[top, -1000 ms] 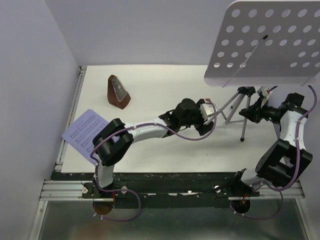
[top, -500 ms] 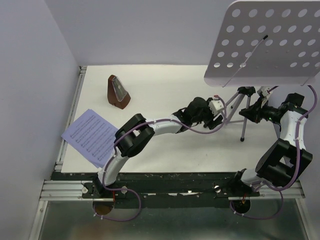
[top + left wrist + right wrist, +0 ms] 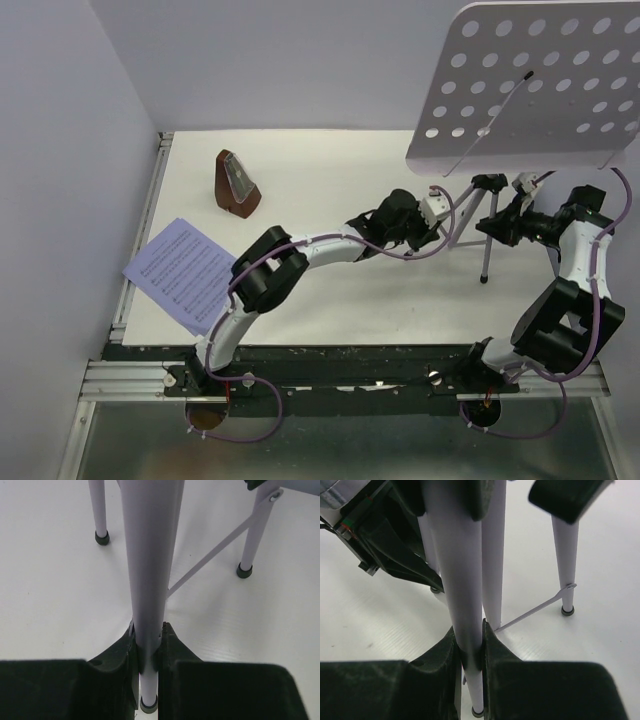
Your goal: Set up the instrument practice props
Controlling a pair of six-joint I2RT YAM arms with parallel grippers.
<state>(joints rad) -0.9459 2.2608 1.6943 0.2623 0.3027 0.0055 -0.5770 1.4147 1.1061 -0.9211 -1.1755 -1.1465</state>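
The pale lilac perforated music stand (image 3: 530, 80) rises on its thin tripod (image 3: 485, 235) at the right of the table. My left gripper (image 3: 441, 207) is shut on one tripod leg (image 3: 149, 575), low down near its rubber foot (image 3: 148, 704). From the other side, my right gripper (image 3: 508, 224) is shut on another leg (image 3: 460, 580). Both grips show in the wrist views, left gripper (image 3: 148, 645) and right gripper (image 3: 469, 645). The brown pyramid metronome (image 3: 237, 185) stands at the back left. The lavender sheet-music page (image 3: 180, 272) lies flat at the front left, partly over the table edge.
Pale walls close the left and back sides. A metal rail (image 3: 140, 230) runs along the table's left edge and a black mounting bar (image 3: 350, 360) along the near edge. Purple cables loop off both arms. The stand's desk overhangs both grippers.
My left arm stretched right to the tripod and its open jaws closed on a leg. The stand's desk shifted slightly left. The right gripper kept its grip and did not move.
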